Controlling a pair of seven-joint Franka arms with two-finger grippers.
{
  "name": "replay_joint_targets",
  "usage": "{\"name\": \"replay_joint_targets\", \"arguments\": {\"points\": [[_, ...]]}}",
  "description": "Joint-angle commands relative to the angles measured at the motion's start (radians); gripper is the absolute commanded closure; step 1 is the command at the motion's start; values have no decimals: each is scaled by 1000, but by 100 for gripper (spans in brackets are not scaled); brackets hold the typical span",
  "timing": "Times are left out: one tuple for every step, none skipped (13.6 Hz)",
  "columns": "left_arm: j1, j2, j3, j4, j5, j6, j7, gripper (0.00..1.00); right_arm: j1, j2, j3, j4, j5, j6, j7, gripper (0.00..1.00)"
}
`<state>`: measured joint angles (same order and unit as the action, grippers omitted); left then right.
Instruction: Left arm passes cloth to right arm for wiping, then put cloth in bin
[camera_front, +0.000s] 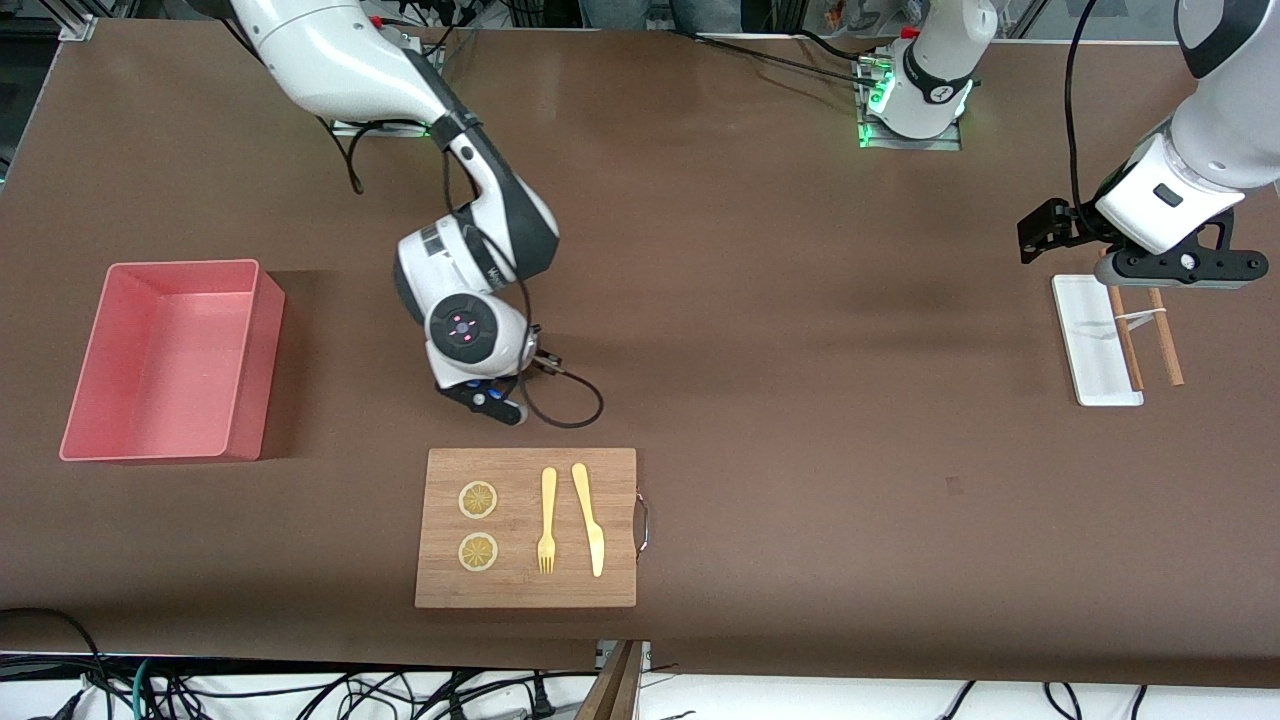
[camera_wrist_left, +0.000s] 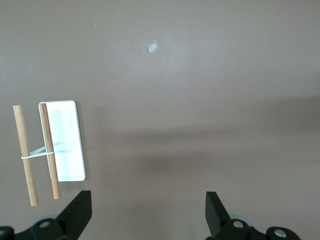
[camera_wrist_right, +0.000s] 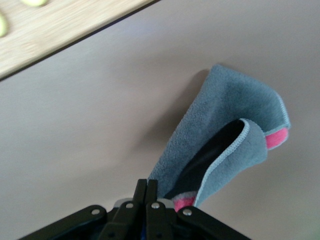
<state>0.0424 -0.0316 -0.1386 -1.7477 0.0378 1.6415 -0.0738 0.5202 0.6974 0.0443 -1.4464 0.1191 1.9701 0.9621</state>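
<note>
The grey cloth (camera_wrist_right: 225, 135) with a red patch hangs from my right gripper (camera_wrist_right: 146, 186), which is shut on one of its edges, and the cloth's free end reaches the brown tabletop. In the front view the right gripper (camera_front: 487, 395) is low over the table, between the wooden board (camera_front: 615, 480) and the arms' bases, and the hand hides the cloth. The pink bin (camera_front: 250, 370) stands at the right arm's end of the table. My left gripper (camera_front: 1180, 268) hovers open beside the white tray (camera_front: 1093, 340); in its wrist view the left gripper (camera_wrist_left: 148, 200) holds nothing.
The wooden board carries two lemon slices (camera_front: 477, 500), a yellow fork (camera_front: 547, 520) and a yellow knife (camera_front: 590, 520). Two banded wooden sticks (camera_wrist_left: 37, 155) lie partly on the white tray (camera_wrist_left: 62, 140). A black cable (camera_front: 570, 400) loops beside the right gripper.
</note>
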Motion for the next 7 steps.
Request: {"name": "replay_joint_targets", "arguments": {"points": [[7, -11, -6, 4, 19, -9, 19, 0, 41, 17, -6, 6, 74, 79, 75, 100], [7, -11, -6, 2, 19, -11, 17, 0, 61, 22, -6, 6, 91, 120, 105, 100], [7, -11, -6, 4, 19, -11, 15, 0, 78, 30, -6, 7, 106, 165, 137, 100], [7, -11, -6, 4, 19, -12, 17, 0, 101, 36, -6, 8, 115, 211, 165, 100], [7, -11, -6, 4, 19, -12, 20, 0, 121, 47, -6, 15, 117, 246, 191, 100], [7, -11, -7, 4, 19, -12, 23, 0, 136, 57, -6, 26, 119, 266, 225, 100], [7, -11, -7, 4, 19, -12, 25, 0, 145, 63, -6, 40, 126, 280, 263, 100]]}}
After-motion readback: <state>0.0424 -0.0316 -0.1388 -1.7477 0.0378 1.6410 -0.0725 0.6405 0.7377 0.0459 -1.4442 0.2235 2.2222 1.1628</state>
